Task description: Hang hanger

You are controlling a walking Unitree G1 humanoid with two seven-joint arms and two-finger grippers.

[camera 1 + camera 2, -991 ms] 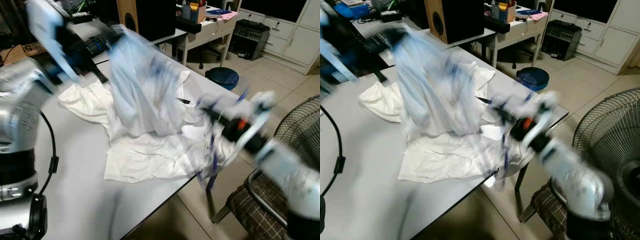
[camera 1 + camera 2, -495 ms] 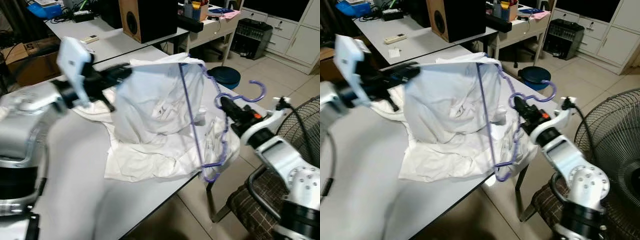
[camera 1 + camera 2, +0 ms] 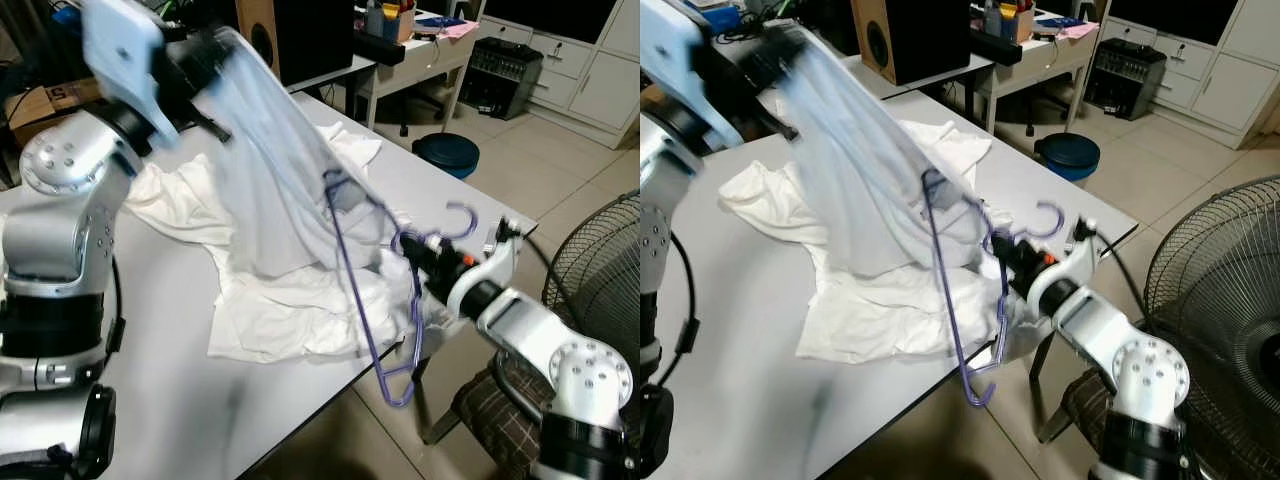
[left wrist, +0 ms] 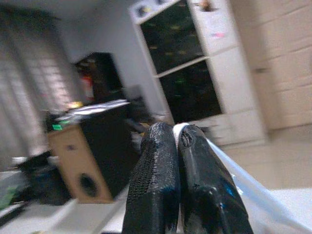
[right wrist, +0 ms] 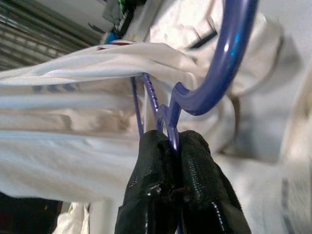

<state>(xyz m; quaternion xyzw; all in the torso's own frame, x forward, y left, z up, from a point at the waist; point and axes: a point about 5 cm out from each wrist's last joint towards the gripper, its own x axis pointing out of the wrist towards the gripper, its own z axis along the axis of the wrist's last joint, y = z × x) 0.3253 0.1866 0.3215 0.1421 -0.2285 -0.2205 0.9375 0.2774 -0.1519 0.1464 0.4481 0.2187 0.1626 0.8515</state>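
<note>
we stand at a grey table [image 3: 150,400] with white clothes [image 3: 290,310] heaped toward its far right edge. our left gripper [image 4: 183,168], raised over the far left corner, is pinched tight on a pale garment [image 3: 270,170] draped down to the heap. our right gripper [image 5: 170,161], at the right edge, is clamped on the neck of the purple hanger [image 3: 372,290], whose frame hangs past that edge. we should keep the fabric taut and steer the hanger's shoulder into the opening without snagging.

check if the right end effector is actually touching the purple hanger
Touching. The right wrist view shows the right end effector with both black fingers pinched on the purple hanger just below its hook, no gap between them.
</note>
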